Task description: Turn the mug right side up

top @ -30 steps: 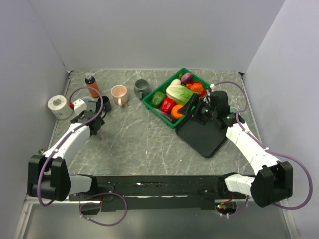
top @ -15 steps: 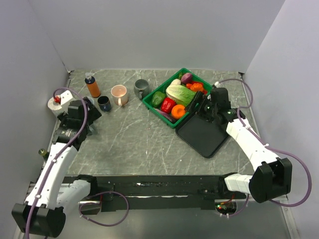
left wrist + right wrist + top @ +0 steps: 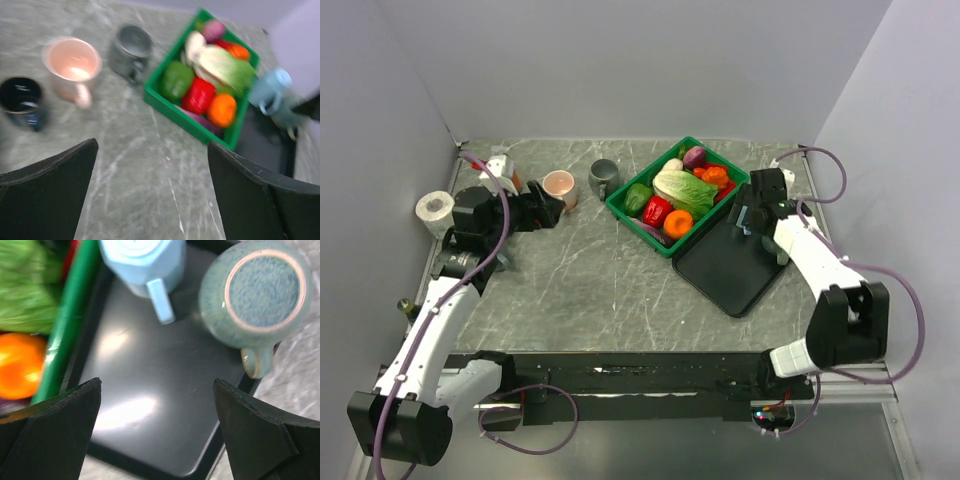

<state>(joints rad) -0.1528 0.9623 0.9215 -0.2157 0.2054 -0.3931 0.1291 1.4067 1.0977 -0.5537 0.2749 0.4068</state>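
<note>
Hovering with right gripper [image 3: 156,390] spread wide over upside-down pale-blue glazed ceramic mug [image 3: 262,290] on black plastic tray [image 3: 125,365]; could slip on the glaze or knock the inverted teal mug just beside.

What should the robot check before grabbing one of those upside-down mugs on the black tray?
1. Right gripper open: ok, hanging above the black tray.
2. Light blue mug bottom up: ok, it needs turning.
3. Light blue mug's handle free to grab: ok, nothing rests against it.
4. Gap to the teal mug, also bottom up: ok, they do not touch.
5. Left gripper out of the way: ok, open across the table.
</note>
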